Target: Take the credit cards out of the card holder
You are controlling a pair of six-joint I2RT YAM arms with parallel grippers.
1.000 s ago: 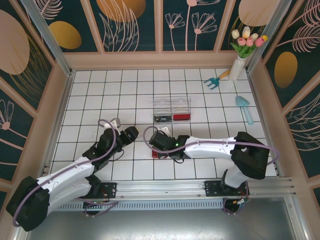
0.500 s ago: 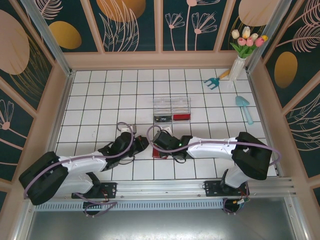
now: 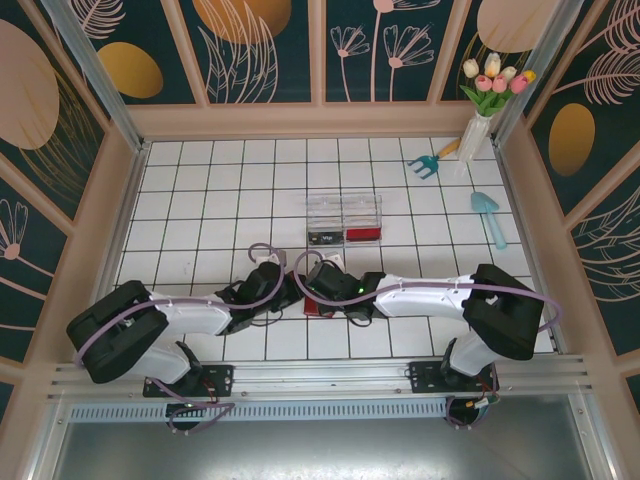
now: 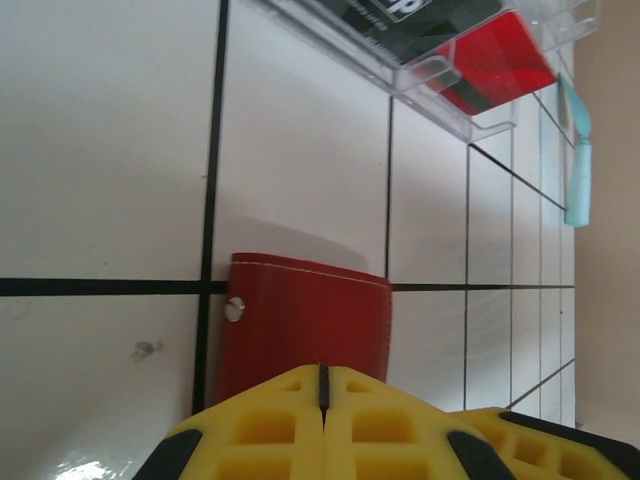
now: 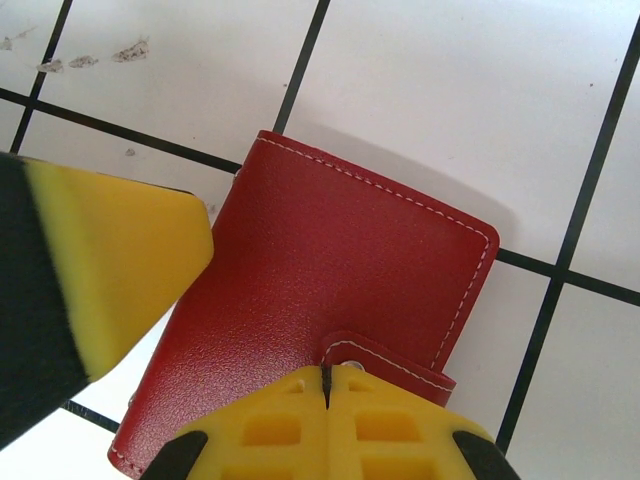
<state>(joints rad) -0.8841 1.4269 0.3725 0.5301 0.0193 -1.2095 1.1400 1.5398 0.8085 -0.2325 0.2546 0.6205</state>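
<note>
Top external view: red holder (image 3: 318,306) lies flat on the tiled counter (image 3: 200,190), folded shut. Left claw (image 3: 292,293) sits at the holder's left edge, right claw (image 3: 325,288) over the holder. Left wrist view: left claw (image 4: 322,385) pads pressed together, just above one end of the holder (image 4: 305,330). Right wrist view: right claw (image 5: 326,385) pads together, tips at the tab (image 5: 400,362) of the holder; whether the tab is pinched, cannot tell. Clear tray (image 3: 343,218) lies beyond the holder, apart from it.
</note>
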